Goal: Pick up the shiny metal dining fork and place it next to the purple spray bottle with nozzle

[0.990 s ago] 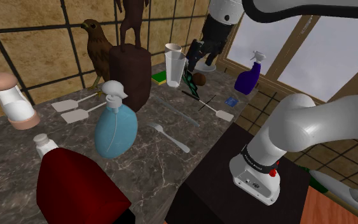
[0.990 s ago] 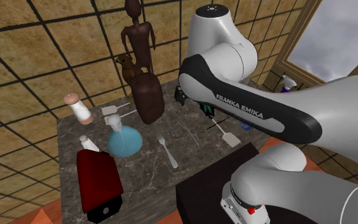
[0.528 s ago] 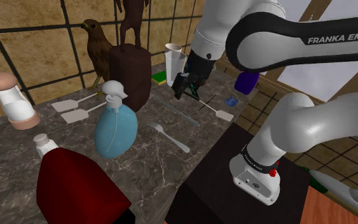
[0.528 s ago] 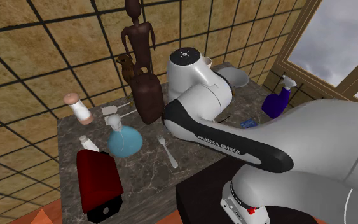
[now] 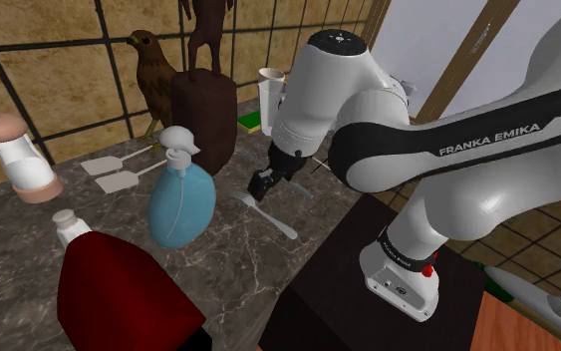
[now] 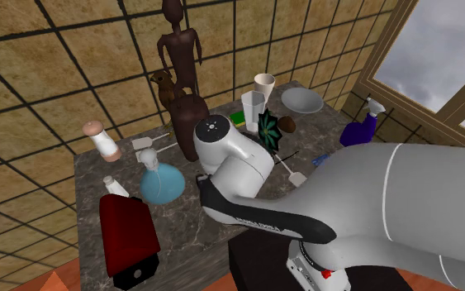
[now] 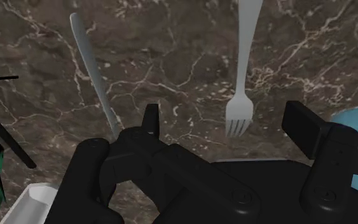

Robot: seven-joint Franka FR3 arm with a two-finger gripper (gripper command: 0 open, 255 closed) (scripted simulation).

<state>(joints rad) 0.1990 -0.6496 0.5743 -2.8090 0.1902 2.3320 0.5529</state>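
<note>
The tool (image 5: 263,185) hangs released, its 2 fingers (image 7: 304,124) spread either side of the fork (image 7: 246,57) lying flat on the marbled bench (image 7: 171,57), seemingly lined up to grasp it, the purple spray bottle (image 6: 357,131) well apart.

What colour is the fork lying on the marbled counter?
The fork is a plain pale silvery grey, clearest in the wrist view.

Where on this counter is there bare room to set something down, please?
Bare marble lies between the blue spray bottle, the fork and the dark red object, and between the white spatulas and the white-capped bottle. The back by the cups is crowded.
</note>
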